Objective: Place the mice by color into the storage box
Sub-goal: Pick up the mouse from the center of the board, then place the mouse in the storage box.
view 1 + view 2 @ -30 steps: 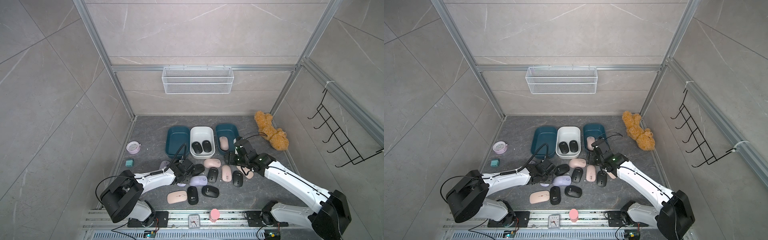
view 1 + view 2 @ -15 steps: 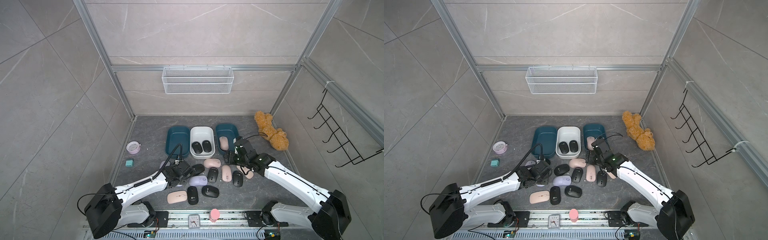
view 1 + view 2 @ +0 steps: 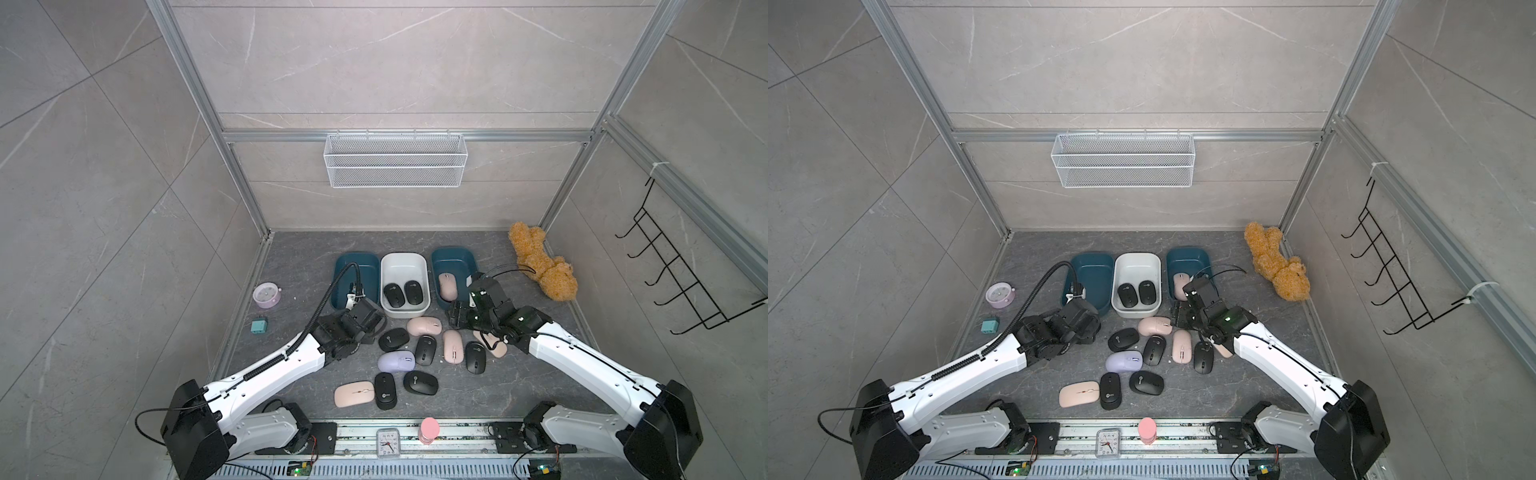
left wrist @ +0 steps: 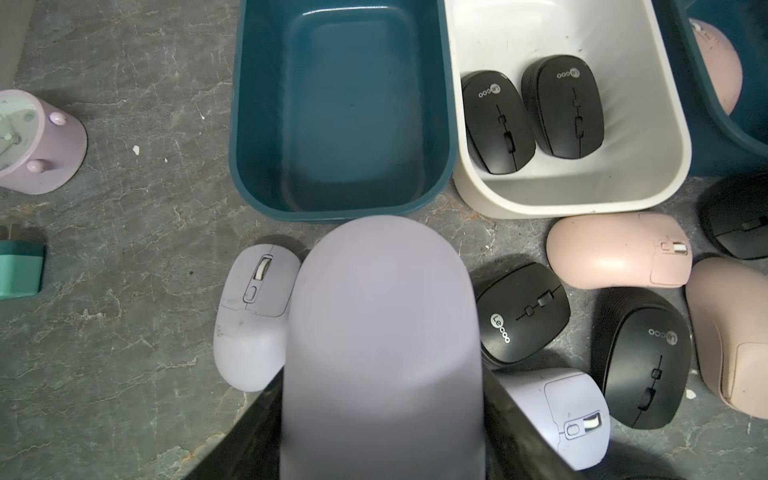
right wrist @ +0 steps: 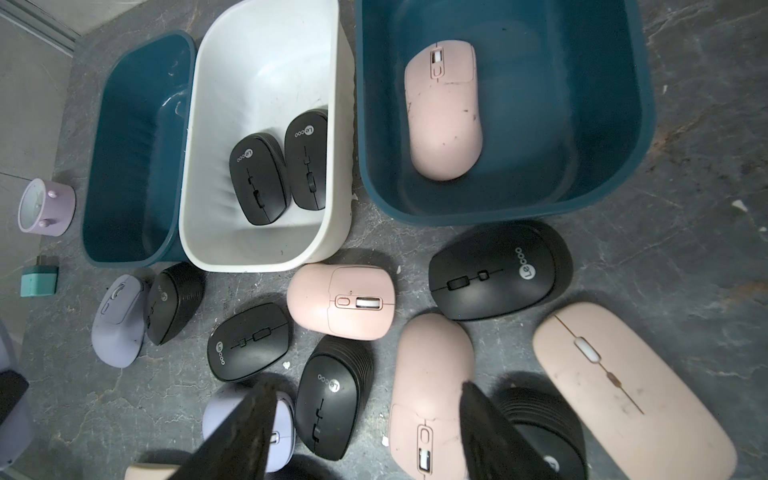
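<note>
My left gripper is shut on a lilac mouse, held just in front of the empty left teal bin of the storage box; in both top views that gripper hides the held mouse. The white middle bin holds two black mice. One pink mouse lies in the right teal bin. My right gripper is open above loose pink and black mice. A lilac mouse lies on the floor.
A round pale purple alarm clock and a small teal block sit left of the bins. A teddy bear lies at the back right. A wire basket hangs on the back wall. A small clock stands on the front rail.
The left arm has lifted its gripper with the lilac mouse. The right arm has stayed still.
</note>
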### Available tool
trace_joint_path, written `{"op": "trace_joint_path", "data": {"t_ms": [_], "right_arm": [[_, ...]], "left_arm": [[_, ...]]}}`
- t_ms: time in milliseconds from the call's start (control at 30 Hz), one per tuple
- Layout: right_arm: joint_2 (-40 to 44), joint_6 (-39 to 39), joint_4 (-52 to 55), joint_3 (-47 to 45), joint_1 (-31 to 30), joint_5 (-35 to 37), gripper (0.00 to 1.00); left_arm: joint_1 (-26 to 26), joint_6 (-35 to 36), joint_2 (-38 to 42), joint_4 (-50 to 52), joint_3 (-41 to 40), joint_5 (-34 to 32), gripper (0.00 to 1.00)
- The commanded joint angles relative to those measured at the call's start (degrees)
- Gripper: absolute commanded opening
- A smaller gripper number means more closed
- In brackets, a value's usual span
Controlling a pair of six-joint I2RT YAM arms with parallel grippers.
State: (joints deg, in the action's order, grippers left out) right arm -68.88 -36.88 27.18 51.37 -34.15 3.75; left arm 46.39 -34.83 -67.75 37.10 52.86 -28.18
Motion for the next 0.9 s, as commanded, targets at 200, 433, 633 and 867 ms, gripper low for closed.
{"op": "trace_joint_path", "data": {"t_ms": [200,433,633,867], "right_arm": [[0.33,-0.53,-1.23,-0.03,0.14,-0.59,0.71],[-0.19,-0.87,-2.35,-0.75,0.12,-0.99,0.71],[-0.89,-0.93,-2.98,-1.19,0.14,-1.15,0.71],[-1.17,-1.13,-3.79,-1.85,0.08,-1.44,0.71]], "left_arm": [[-12.15,7.58,-6.99,-11.62,5.89,10.31,0.57],[-18.62,9.91,-15.07,-15.25,10.72,16.02,0.57],[-20.35,12.12,-22.44,-15.92,16.03,17.15,0.57],[-21.69,13.06,-30.37,-16.28,20.52,18.87,0.57]]}}
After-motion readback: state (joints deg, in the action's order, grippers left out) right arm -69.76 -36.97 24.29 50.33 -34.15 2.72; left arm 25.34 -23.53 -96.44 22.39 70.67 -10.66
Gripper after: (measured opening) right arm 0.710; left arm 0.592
